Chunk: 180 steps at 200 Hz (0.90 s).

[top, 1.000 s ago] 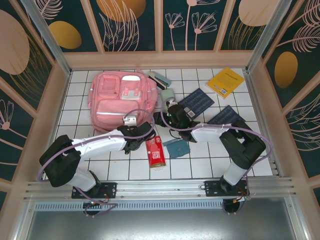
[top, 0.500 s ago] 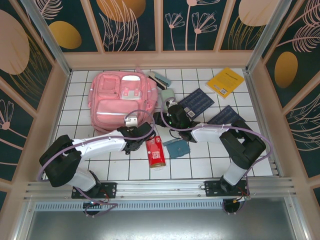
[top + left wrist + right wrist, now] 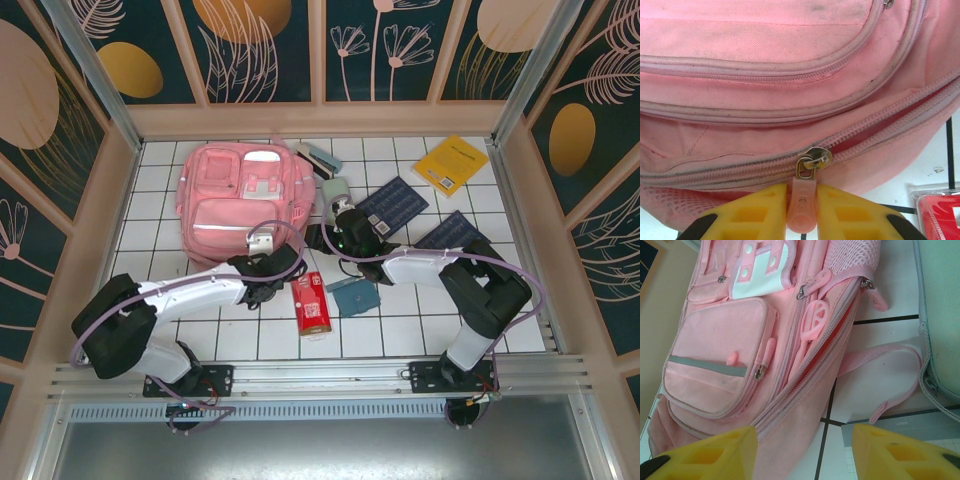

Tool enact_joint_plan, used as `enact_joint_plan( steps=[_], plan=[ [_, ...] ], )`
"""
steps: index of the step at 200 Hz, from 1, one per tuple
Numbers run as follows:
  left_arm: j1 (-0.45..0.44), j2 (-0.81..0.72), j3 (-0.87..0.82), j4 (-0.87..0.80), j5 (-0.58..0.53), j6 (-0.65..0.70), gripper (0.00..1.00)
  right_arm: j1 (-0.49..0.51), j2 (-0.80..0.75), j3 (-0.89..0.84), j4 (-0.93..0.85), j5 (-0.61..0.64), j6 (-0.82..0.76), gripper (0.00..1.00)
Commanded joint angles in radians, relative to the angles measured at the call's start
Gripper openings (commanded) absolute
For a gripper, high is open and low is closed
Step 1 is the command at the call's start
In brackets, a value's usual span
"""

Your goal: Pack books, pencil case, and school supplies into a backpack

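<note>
The left gripper [image 3: 801, 199] pinches the backpack's [image 3: 765, 75] zipper pull [image 3: 801, 212] between its 2 fingers [image 3: 757, 212] at the frame's bottom centre, while the right gripper [image 3: 802, 446] stands spread, holding nothing.

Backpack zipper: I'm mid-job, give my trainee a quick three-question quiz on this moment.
1. True or false: the left gripper pinches the pink zipper pull of the backpack.
2. The right gripper is: A) open and empty; B) shut on a strap; C) holding a stapler.
3. What colour is the book lying nearest the far right corner?
Key: 1 true; 2 A; 3 yellow.
</note>
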Motion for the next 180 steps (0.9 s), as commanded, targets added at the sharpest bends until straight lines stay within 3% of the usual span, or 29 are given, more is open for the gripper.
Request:
enact_joint_plan(
  steps=[1,180],
  plan=[
    [0.008,-0.046,-0.030,0.077,0.062,0.035,0.24,0.003,-0.031,-0.006,0.034,-0.011,-0.013,0.53],
    [0.083,-0.198,-0.196,0.273,0.225,-0.001,0.30,0.003,-0.030,-0.006,0.033,-0.011,-0.013,0.53]
  ],
)
